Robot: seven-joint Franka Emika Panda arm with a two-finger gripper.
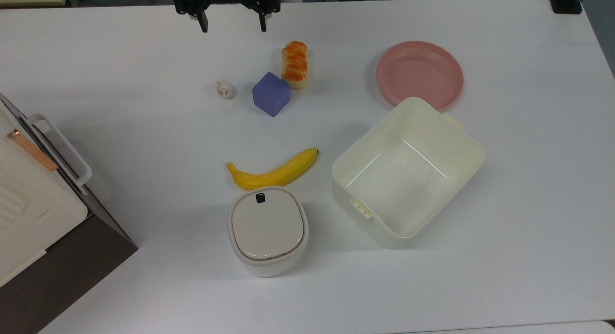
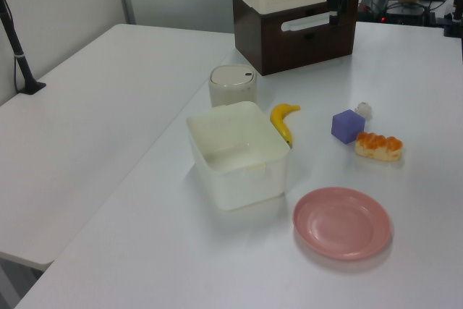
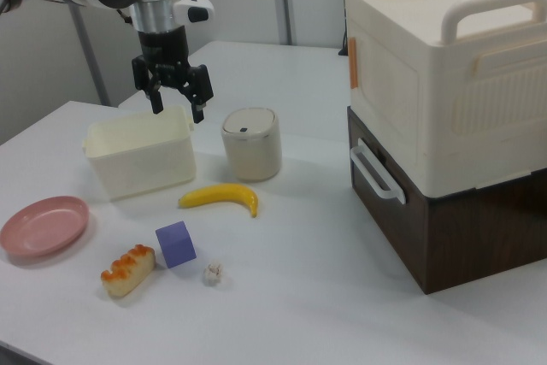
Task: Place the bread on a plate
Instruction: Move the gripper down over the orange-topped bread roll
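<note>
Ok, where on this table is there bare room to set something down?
Free: the wide strip between the bread and the plate, and the corner right of the tub in the top view. Crowded: around the cube, and between banana and bin.

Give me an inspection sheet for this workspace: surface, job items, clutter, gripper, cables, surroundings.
Surface: white table, no spills seen.
Job's things: bread lies on the table beside the purple cube; pink plate has nothing on it and sits apart from the bread, toward the top view's right.
Clutter: banana, small whitish ball, open cream tub, lidded round bin.
Gripper: gripper open, holding nothing, raised above the table, off the bread toward the top view's left.
Cables: nothing seen on the work surface.
Surroundings: cream case stacked on a brown box at the table edge; a second white table alongside.
</note>
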